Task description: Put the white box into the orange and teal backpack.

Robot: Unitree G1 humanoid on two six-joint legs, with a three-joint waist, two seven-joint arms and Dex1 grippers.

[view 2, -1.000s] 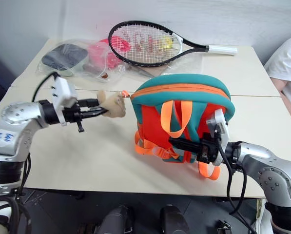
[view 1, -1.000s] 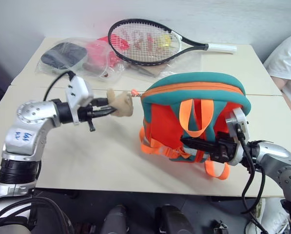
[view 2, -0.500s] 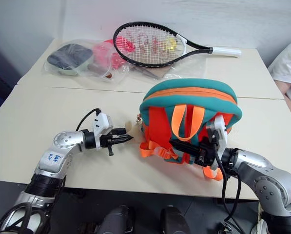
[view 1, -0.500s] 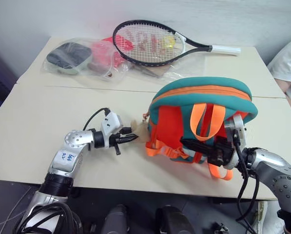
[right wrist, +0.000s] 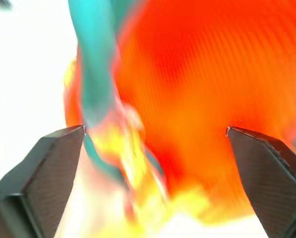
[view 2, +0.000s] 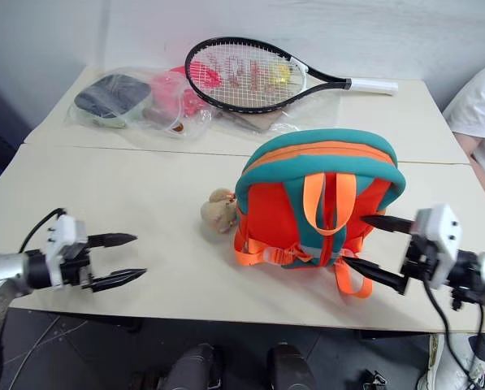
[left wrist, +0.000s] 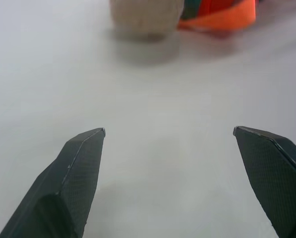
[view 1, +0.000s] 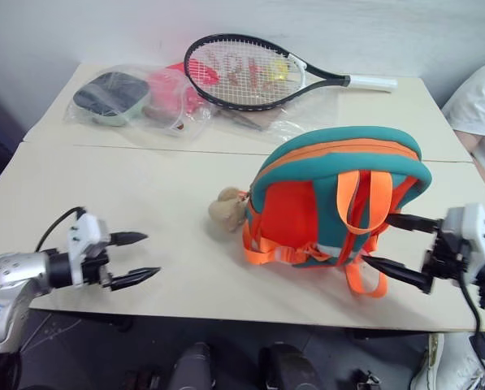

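The orange and teal backpack (view 1: 307, 207) stands upright in the middle of the table with its orange straps facing me. A tan plush animal (view 1: 226, 210) lies against its left side. My left gripper (view 1: 151, 254) hovers open near the table's front left edge, well clear of the plush, with nothing between its fingers. My right gripper (view 1: 374, 239) is open just right of the backpack, fingers pointing at its lower right side. The right wrist view has the backpack (right wrist: 197, 74) close ahead of the right gripper (right wrist: 155, 130). The white box is out of view.
A black tennis racket (view 1: 250, 69) and a clear plastic bag (view 1: 136, 93) of dark and red items lie at the back of the table. A person's white sleeve (view 1: 479, 93) is at the right edge. A seam (view 1: 145, 149) joins two tabletops.
Both grippers have opened. The left one has drawn back from the plush toward the front left edge. The right one has let go of the backpack's straps and moved right.
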